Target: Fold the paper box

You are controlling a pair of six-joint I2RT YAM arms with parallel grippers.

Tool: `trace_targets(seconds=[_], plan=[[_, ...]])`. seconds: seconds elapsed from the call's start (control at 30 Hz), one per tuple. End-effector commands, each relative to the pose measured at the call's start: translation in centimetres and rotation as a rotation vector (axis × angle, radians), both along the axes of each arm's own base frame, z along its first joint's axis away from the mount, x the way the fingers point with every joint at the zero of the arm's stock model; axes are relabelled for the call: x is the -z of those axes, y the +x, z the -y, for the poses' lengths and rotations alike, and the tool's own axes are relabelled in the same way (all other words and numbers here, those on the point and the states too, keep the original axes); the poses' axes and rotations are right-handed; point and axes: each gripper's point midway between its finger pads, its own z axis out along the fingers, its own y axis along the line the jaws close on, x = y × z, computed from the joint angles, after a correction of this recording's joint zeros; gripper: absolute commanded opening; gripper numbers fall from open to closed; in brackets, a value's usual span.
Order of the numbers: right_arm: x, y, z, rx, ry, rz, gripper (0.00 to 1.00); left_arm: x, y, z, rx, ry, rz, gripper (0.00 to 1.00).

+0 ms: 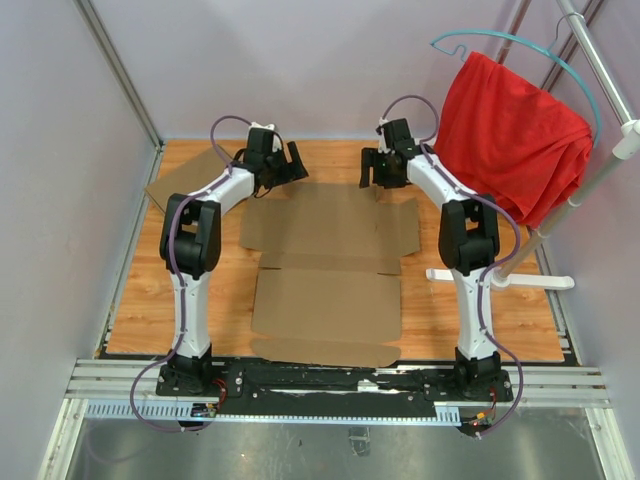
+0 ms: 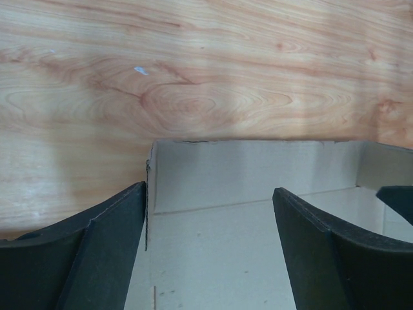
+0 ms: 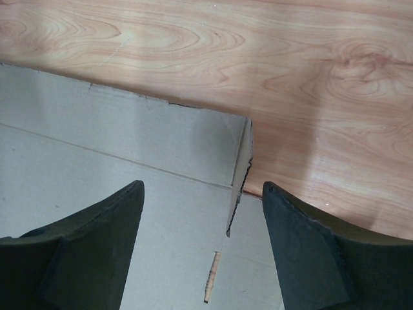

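Observation:
The paper box (image 1: 325, 270) is a brown cardboard sheet lying mostly flat in the middle of the wooden table. My left gripper (image 1: 290, 165) hovers open over its far left corner, whose edge flap stands raised (image 2: 258, 171). My right gripper (image 1: 375, 170) hovers open over the far right corner, where a small side flap (image 3: 240, 174) stands up between the fingers. Both grippers (image 2: 210, 206) (image 3: 201, 200) hold nothing. A narrow slot (image 3: 210, 278) shows in the panel below the right gripper.
A second flat cardboard piece (image 1: 185, 185) lies at the far left of the table. A red cloth (image 1: 515, 135) hangs on a hanger and white stand (image 1: 520, 275) at the right. Purple walls enclose the table on three sides.

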Motion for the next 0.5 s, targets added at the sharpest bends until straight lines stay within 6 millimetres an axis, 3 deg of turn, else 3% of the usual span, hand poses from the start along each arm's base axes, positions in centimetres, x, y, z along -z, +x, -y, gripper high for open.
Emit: trace_targets(seconds=[0.0,0.23,0.47], plan=[[0.3,0.6,-1.0,-0.006,0.030,-0.002,0.75,-0.4,-0.1,2.2,0.049,-0.061,0.019,0.84],[1.1,0.7,-2.0,-0.024,0.032,-0.009,0.74,-0.2,0.0,3.8,0.079,-0.093,0.015,0.83],[1.9,0.9,-3.1,-0.040,0.027,-0.017,0.74,1.8,0.2,4.2,0.077,-0.104,-0.018,0.82]])
